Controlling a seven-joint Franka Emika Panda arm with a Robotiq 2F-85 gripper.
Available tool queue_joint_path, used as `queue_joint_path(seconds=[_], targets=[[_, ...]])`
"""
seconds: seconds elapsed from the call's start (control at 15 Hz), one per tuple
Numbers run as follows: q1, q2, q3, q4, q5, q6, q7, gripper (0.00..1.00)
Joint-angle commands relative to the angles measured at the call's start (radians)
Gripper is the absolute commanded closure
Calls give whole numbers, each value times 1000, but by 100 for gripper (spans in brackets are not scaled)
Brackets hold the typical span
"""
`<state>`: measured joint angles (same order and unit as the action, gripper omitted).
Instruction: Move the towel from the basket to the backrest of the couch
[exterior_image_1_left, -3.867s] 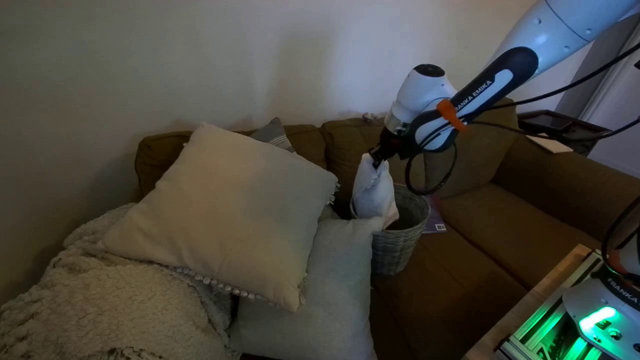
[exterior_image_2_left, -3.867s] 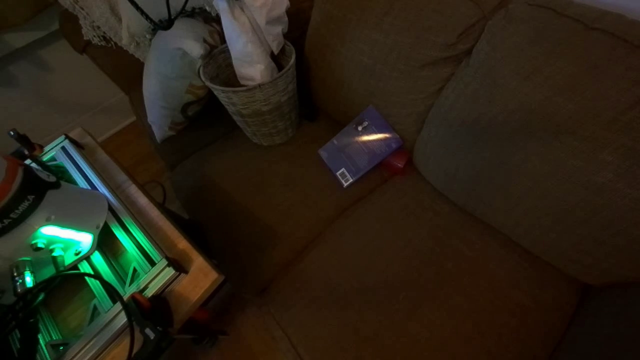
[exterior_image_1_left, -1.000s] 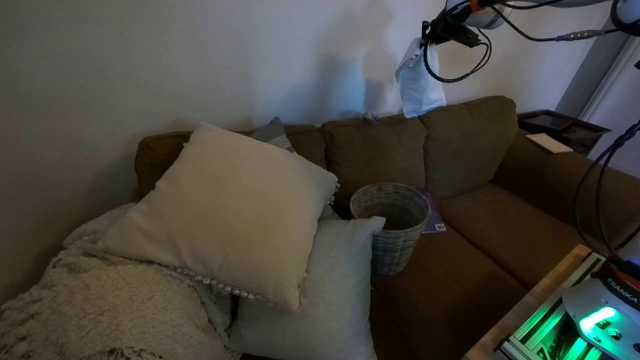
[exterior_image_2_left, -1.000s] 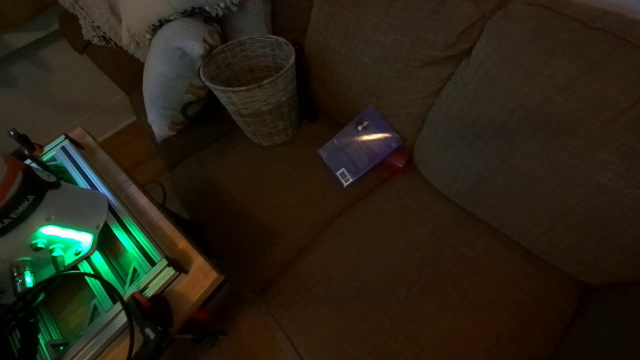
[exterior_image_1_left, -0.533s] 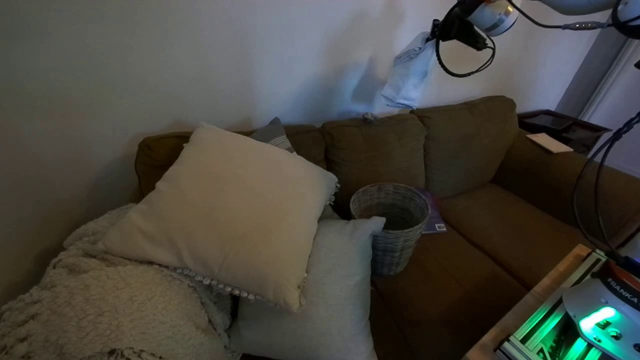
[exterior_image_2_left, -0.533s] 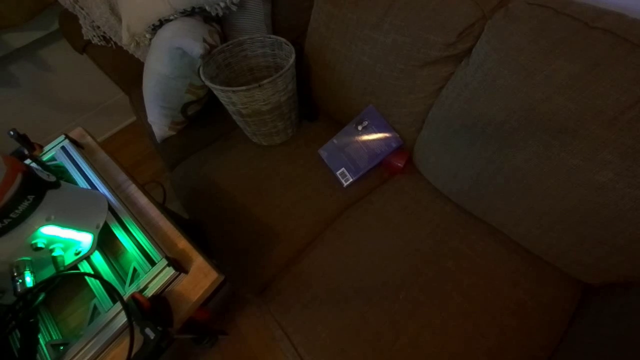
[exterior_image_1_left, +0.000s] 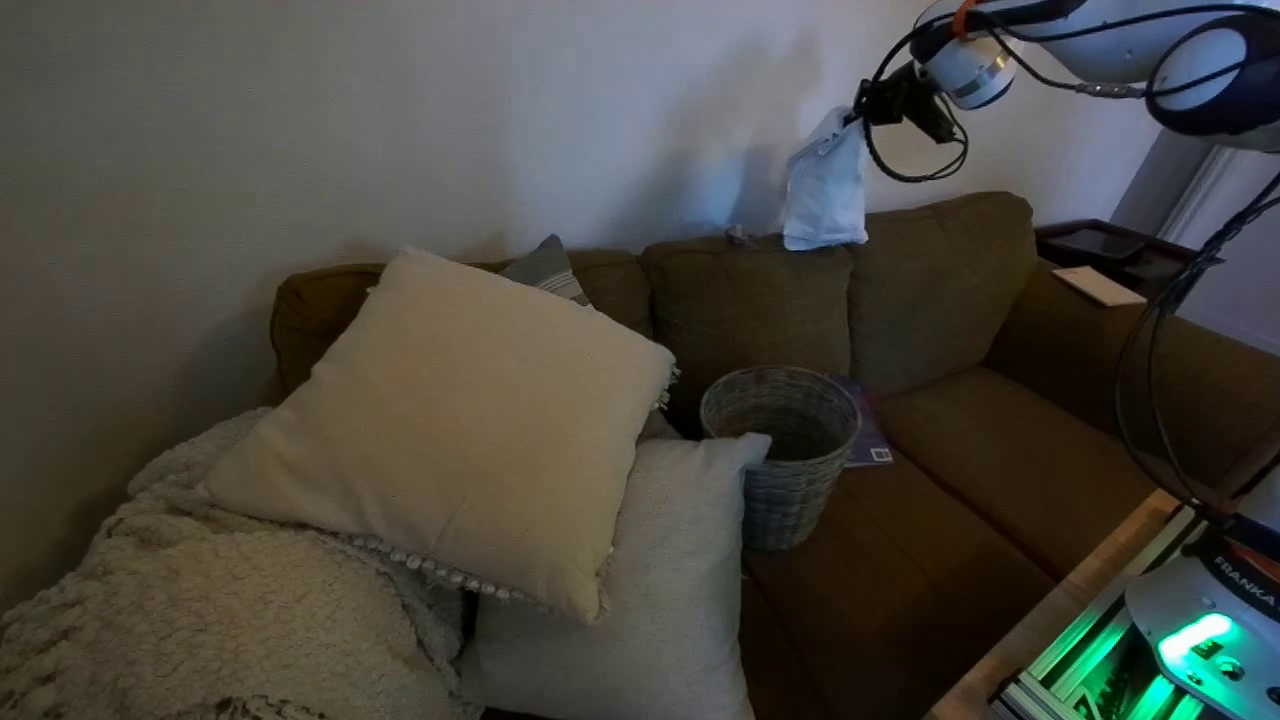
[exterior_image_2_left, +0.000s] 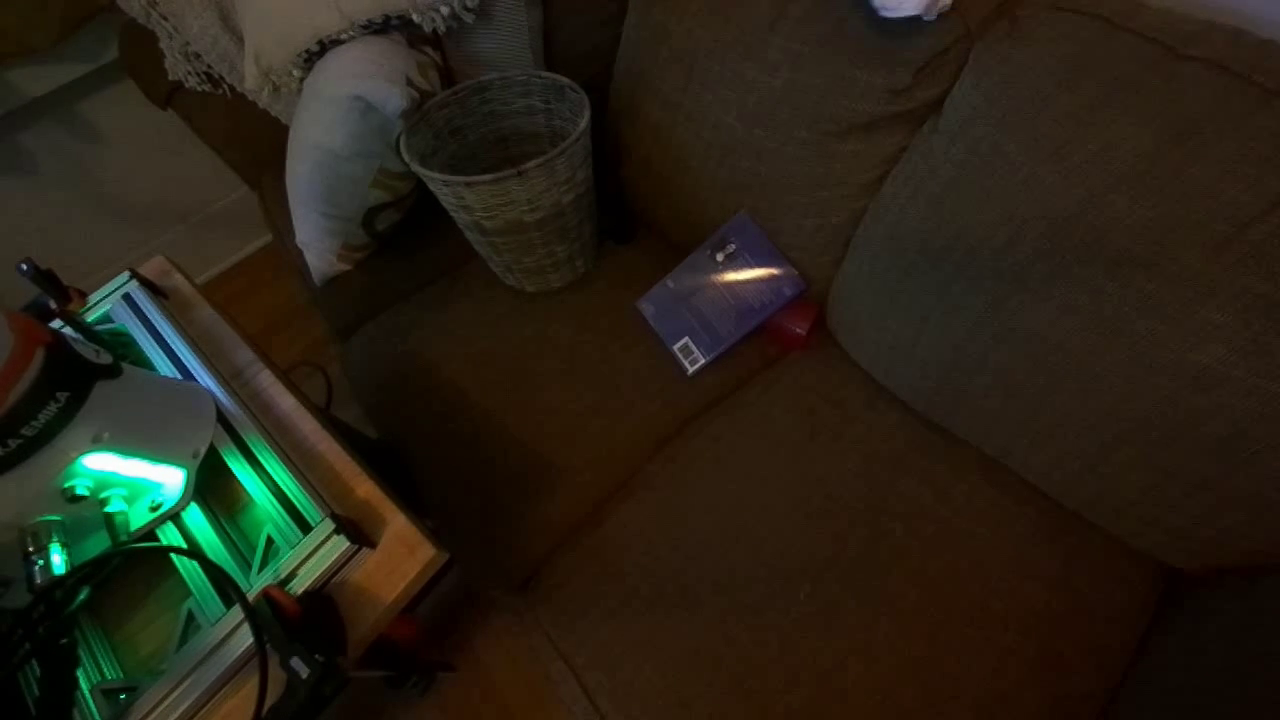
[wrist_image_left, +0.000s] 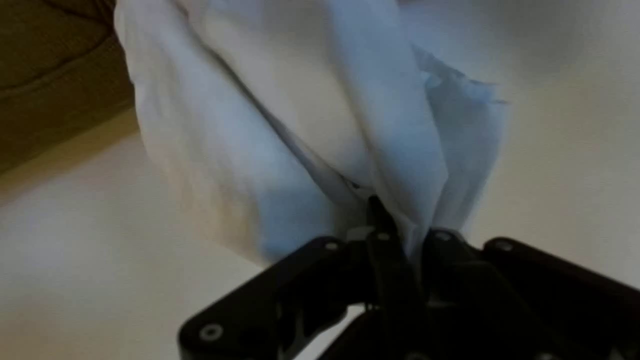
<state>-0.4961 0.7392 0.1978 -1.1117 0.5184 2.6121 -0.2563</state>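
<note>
The wrist view shows the black two-fingered gripper (wrist_image_left: 410, 236) pinching the white cloth towel (wrist_image_left: 310, 75); in an exterior view only its tip (exterior_image_2_left: 910, 7) shows. In an exterior view the hem (exterior_image_1_left: 825, 238) overlaps the brown fabric backrest (exterior_image_1_left: 755, 310), contact unclear, and a pale fabric pillow (exterior_image_1_left: 640, 600), left, partly hides the round wicker basket (exterior_image_1_left: 792, 505). Right of that lies a purple book (exterior_image_2_left: 715, 300).

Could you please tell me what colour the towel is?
The towel looks bluish white, seen best in the wrist view.

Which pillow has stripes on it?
The grey pillow, peeking out behind the big cream pillow; neither that nor the pale pillow beside the basket shows stripes.
</note>
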Motion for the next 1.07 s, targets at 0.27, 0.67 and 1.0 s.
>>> queue_joint_path(seconds=[0.27, 0.67, 1.0], targets=[[-4, 267, -16, 334, 4, -309, 122, 66], [92, 311, -125, 454, -147, -564, 285, 23], [165, 155, -222, 471, -332, -817, 292, 0]])
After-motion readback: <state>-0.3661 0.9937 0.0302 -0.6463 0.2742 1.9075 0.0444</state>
